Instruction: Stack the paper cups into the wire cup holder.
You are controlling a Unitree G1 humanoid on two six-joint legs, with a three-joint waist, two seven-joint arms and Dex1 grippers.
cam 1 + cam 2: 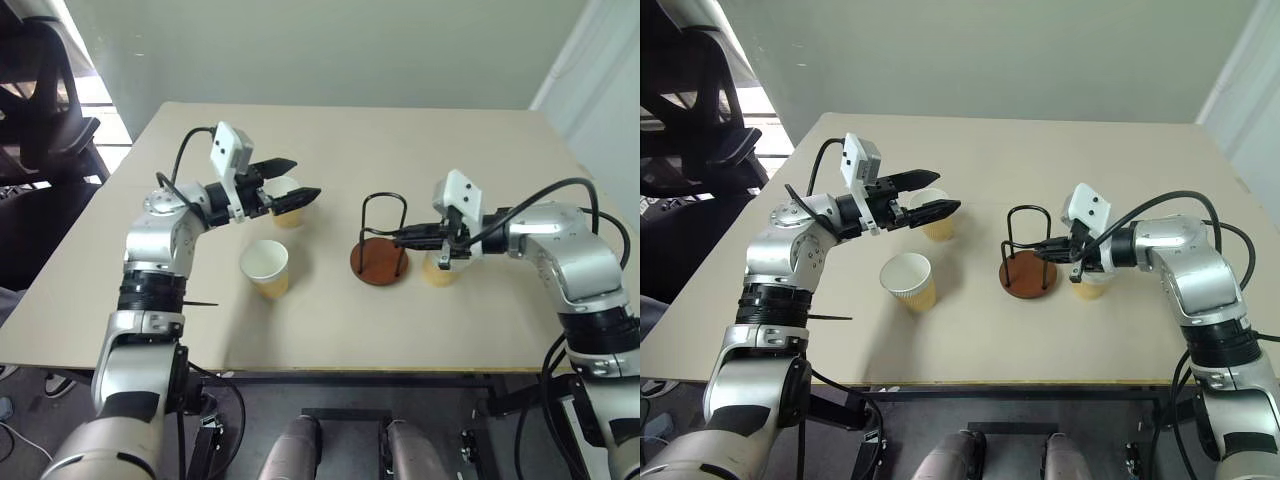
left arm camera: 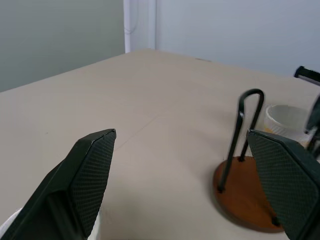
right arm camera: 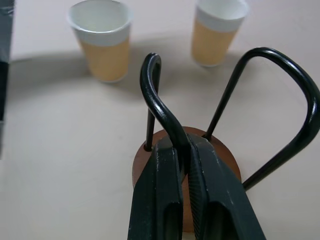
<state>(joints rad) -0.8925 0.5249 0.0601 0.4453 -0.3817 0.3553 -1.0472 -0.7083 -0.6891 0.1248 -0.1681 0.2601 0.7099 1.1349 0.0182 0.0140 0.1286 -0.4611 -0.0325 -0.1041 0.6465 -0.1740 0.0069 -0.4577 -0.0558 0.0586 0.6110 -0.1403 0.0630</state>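
Right wrist view: right pincer (image 3: 186, 150) pressed together on one black wire loop of the wire cup holder (image 3: 155, 160), right above the reddish-brown disc; two paper cups stand upright on the worktop (image 3: 60, 160) beyond it.
Left wrist view: left pincer (image 2: 200, 175) spread wide, nothing between the fingers; past them sits the holder's disc with one loop, and a white cup rim peeks out behind it.
Head views: holder stands mid-worktop, right pincer reaching in from its right side; near cup (image 1: 266, 268) sits to the holder's left, well apart from it.
Far cup: far cup (image 1: 284, 190) sits just behind the left pincer's fingers, which hover in front of it and cover part of its wall.
Third cup: third cup (image 1: 440, 270) stands just right of the holder, under the right wrist; mostly hidden, only the tan lower wall shows.
Hard to tell: whether the holder's base is lifted or flat on the worktop.
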